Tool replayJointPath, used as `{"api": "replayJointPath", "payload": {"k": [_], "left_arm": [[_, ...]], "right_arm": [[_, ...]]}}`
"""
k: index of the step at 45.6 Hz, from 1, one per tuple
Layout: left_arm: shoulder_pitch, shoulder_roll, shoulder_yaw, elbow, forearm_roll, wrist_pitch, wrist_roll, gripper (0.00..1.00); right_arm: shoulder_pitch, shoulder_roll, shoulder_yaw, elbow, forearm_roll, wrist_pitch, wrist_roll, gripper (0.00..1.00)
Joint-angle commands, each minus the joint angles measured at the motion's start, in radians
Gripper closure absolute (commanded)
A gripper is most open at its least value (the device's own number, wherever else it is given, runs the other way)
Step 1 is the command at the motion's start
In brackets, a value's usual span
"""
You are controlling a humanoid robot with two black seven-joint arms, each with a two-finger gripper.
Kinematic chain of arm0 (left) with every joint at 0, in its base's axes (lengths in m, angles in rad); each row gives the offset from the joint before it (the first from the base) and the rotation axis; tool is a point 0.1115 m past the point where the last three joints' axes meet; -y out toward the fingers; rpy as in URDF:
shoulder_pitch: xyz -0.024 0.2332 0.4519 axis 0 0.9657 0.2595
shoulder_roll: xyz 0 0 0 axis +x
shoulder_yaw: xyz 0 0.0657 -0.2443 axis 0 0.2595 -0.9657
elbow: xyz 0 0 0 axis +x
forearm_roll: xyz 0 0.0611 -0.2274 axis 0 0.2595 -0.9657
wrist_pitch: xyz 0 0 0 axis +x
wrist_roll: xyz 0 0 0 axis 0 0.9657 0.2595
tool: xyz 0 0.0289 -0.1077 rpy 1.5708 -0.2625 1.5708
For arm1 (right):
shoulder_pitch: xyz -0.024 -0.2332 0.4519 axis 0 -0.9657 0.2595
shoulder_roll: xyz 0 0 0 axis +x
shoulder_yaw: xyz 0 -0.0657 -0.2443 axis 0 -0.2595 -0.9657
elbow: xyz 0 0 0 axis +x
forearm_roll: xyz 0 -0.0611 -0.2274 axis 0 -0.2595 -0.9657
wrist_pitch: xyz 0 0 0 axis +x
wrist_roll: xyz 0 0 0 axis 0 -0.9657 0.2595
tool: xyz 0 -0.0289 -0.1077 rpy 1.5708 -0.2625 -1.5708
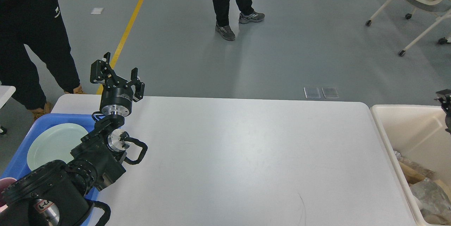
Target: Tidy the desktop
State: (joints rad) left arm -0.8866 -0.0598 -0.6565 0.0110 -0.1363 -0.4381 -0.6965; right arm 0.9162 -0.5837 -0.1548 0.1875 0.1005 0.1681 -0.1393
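Note:
The white desktop fills the middle of the head view and nothing lies on its bare surface. My left gripper is open and empty, raised above the desktop's far left corner with its fingers pointing level, away over the far edge. Only a small dark part of my right gripper shows at the right edge, above the cream-white bin. Its fingers cannot be told apart.
A blue tray at the left holds a pale green plate, and my left arm partly covers it. The bin holds crumpled paper and clear plastic. Two people stand on the floor beyond the table, and a wheeled chair stands far right.

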Motion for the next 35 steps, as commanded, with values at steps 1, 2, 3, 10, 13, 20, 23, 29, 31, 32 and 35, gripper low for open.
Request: {"api": "replayJointPath", "payload": {"k": [1, 2, 3, 10, 13, 20, 23, 29, 31, 32, 35], "left_arm": [[0.000, 0.000, 0.000, 0.000, 0.000, -0.001, 0.000, 0.04], [0.000, 0.000, 0.000, 0.000, 0.000, -0.001, 0.000, 0.04], [0.000, 0.000, 0.000, 0.000, 0.000, -0.001, 0.000, 0.04], [0.000, 0.000, 0.000, 0.000, 0.000, 0.001, 0.000, 0.04], [0.000, 0.000, 0.000, 0.001, 0.000, -0.001, 0.000, 0.04], [0.000, 0.000, 0.000, 0.001, 0.000, 0.001, 0.000, 0.04], [0.000, 0.000, 0.000, 0.000, 0.000, 0.001, 0.000, 0.04], [0.000, 0.000, 0.000, 0.000, 0.000, -0.001, 0.000, 0.04], [0.000, 0.000, 0.000, 0.000, 0.000, 0.001, 0.000, 0.04], [0.000, 0.000, 0.000, 0.001, 0.000, 0.001, 0.000, 0.04], [0.000, 0.000, 0.000, 0.001, 0.000, -0.001, 0.000, 0.04]], "right_arm": [[-0.003, 0.004, 0.401, 0.013, 0.001, 0.010, 0.004, 0.00], [-0.007, 0.004, 0.447, 0.016, 0.001, 0.010, 0.009, 0.00], [-0.008, 0.004, 0.492, 0.021, 0.001, 0.010, 0.014, 0.00], [-0.010, 0.057, 0.653, 0.075, 0.001, 0.011, 0.173, 0.00], [-0.017, 0.073, 0.670, 0.108, 0.001, 0.008, 0.311, 0.00], [-0.053, 0.119, 0.741, 0.170, 0.001, 0.008, 0.518, 0.00], [-0.075, 0.152, 0.791, 0.193, 0.001, 0.011, 0.521, 0.00], [-0.114, 0.193, 0.817, 0.251, 0.001, 0.013, 0.521, 0.00], [-0.120, 0.196, 0.817, 0.263, 0.001, 0.013, 0.521, 0.00], [-0.123, 0.199, 0.817, 0.266, 0.001, 0.013, 0.521, 0.00], [-0.126, 0.214, 0.817, 0.270, -0.001, 0.011, 0.521, 0.00]]}}
